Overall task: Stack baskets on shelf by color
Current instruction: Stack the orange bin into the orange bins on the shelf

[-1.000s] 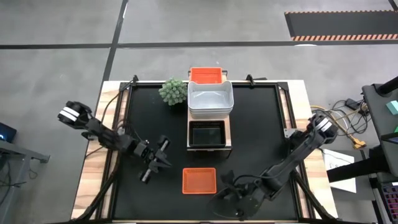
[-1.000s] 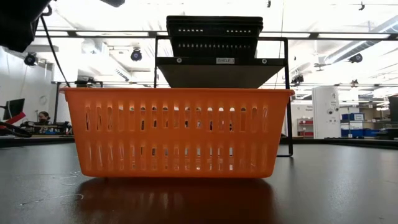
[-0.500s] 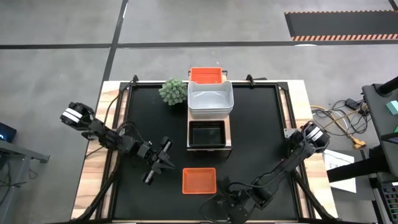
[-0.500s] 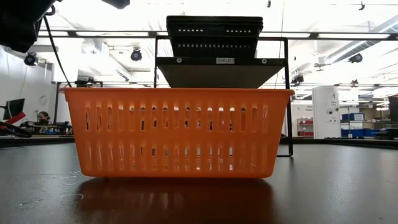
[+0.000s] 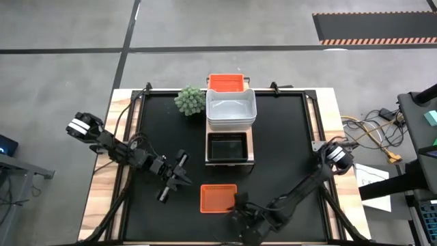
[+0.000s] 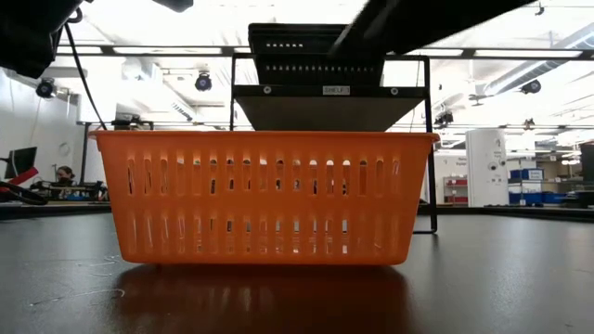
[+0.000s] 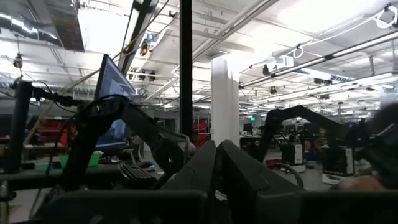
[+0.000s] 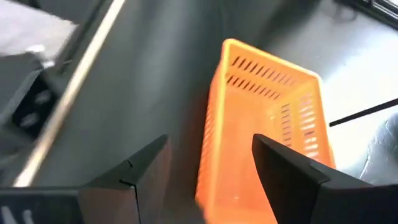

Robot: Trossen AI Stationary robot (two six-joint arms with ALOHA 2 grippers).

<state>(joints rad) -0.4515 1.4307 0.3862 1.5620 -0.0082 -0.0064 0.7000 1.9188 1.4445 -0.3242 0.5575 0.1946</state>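
On the black worktop (image 5: 280, 137), the loose orange basket (image 5: 218, 197) sits at 6 o'clock of the shelf (image 5: 250, 147). The shelf carries a black basket (image 5: 227, 146), stacked white baskets (image 5: 231, 108) and another orange basket (image 5: 226, 83), with a spiky green plant (image 5: 190, 100) at its 9 o'clock.

Only the right wrist view shows the right end effector (image 8: 208, 165) spread wide, empty, over the loose basket's slotted plastic wall. The low view alone shows those vertical slots head-on.

The left end effector (image 5: 179, 176) hovers at the basket's 10 o'clock, fingers pressed together, holding nothing.
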